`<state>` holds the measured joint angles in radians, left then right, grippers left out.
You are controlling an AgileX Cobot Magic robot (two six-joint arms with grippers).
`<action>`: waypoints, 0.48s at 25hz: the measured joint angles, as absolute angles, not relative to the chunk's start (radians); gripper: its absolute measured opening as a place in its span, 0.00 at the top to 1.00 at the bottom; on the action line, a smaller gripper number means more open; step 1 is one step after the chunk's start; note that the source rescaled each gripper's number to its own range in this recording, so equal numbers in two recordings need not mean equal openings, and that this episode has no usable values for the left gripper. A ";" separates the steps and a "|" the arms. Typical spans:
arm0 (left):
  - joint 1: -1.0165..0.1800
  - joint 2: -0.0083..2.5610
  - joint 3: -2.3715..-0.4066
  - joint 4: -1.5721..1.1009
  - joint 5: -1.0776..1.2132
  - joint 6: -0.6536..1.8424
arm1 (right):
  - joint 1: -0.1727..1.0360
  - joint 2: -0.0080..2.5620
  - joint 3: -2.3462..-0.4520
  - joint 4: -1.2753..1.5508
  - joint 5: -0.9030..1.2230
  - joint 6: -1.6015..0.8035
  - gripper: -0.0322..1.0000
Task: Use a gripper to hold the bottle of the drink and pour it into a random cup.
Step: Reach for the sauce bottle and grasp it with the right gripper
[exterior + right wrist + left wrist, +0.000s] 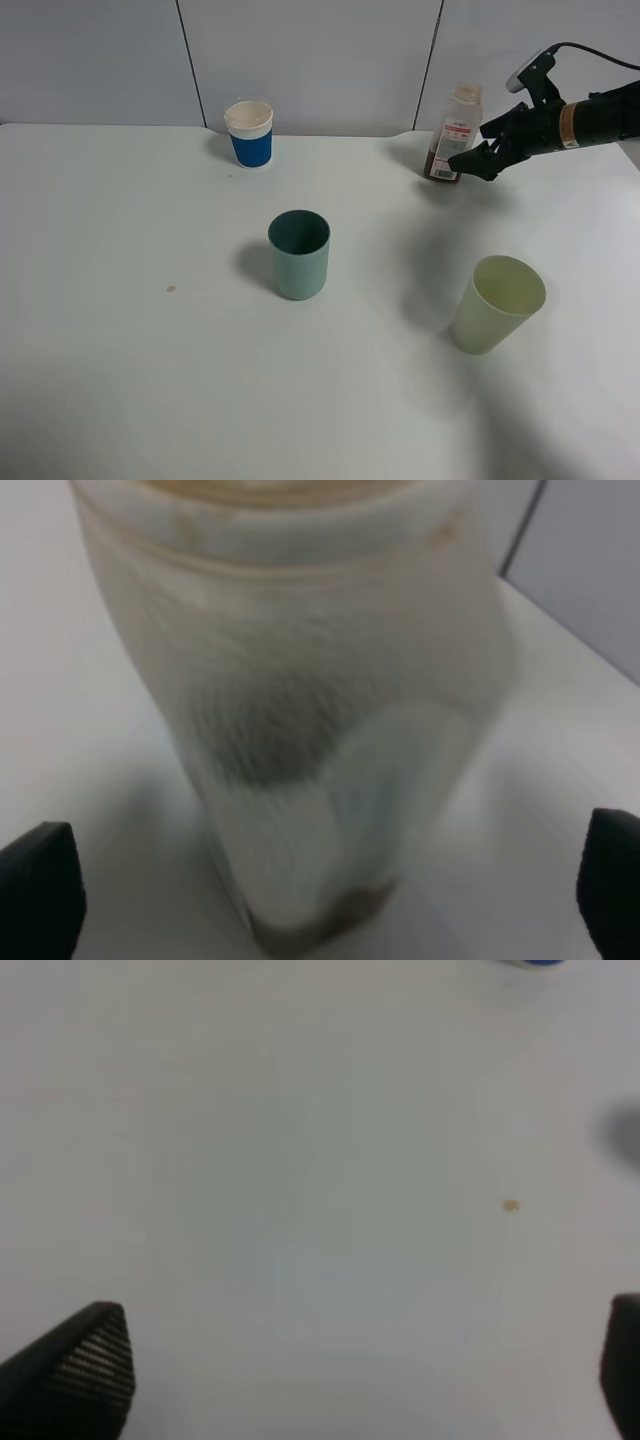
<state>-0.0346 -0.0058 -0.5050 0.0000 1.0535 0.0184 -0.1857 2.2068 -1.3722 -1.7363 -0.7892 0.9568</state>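
Fingers (40,895) of the right gripper (478,148) stand wide apart, one at each lower corner of the right wrist view. The bottle (300,710) is between them with a strip of table showing on either side, so nothing is gripped. In the high view the right arm (600,115) extends from the upper right edge, nearly level, with an orange ring (567,123) behind the wrist and a black cable (590,48) arching above it. The gripper sits at the lower half of the bottle, which stands upright on the table (120,380) in the upper right of the frame, near the wall (320,50). That view shows the label and the brown drink low in the bottle. The wrist view, very close and blurred, gives only a cloudy body, the wide neck at the top edge and a brownish trace at the base. Only the high view shows the cup (299,255), upright at mid-frame and well apart from the bottle, with a pale cup (497,305) at lower right and a paper cup (250,133) at the upper middle. The left gripper (360,1380) shows only in its own wrist view. Its two fingertips are at the lower corners, wide apart, over bare table. A small speck (511,1205) lies right of centre, and a sliver of the paper cup's blue is at the top edge.
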 joint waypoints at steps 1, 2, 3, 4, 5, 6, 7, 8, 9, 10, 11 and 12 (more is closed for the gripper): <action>-0.035 -0.006 -0.505 0.005 1.053 0.018 | -0.179 2.217 -1.382 -1.736 -0.789 0.957 0.00; -0.035 -0.006 -0.505 0.005 1.053 0.018 | -0.171 2.226 -1.393 -1.736 -0.790 0.957 0.00; -0.035 -0.006 -0.505 0.000 1.053 0.018 | -0.164 2.236 -1.402 -1.736 -0.790 0.957 0.00; -0.035 -0.006 -0.505 0.005 1.053 0.018 | -0.156 2.248 -1.414 -1.736 -0.792 0.957 0.00; -0.035 -0.006 -0.505 0.005 1.053 0.018 | -0.151 2.257 -1.424 -1.736 -0.792 0.957 0.00; -0.035 -0.006 -0.505 0.005 1.053 0.018 | -0.144 2.265 -1.432 -1.737 -0.793 0.957 0.00; -0.035 -0.006 -0.505 0.005 1.053 0.018 | -0.139 2.272 -1.439 -1.737 -0.795 0.957 0.00; -0.035 -0.006 -0.505 0.005 1.053 0.018 | -0.135 2.275 -1.443 -1.737 -0.795 0.957 0.00; -0.035 -0.006 -0.505 0.005 1.053 0.018 | -0.129 2.278 -1.446 -1.737 -0.798 0.957 0.00; -0.035 -0.006 -0.505 0.005 1.053 0.018 | -0.125 2.279 -1.446 -1.737 -0.802 0.957 0.00; -0.035 -0.006 -0.505 0.005 1.053 0.018 | -0.122 2.279 -1.446 -1.737 -0.807 0.957 0.00; -0.035 -0.006 -0.505 0.005 1.053 0.018 | -0.121 2.279 -1.446 -1.737 -0.812 0.957 0.02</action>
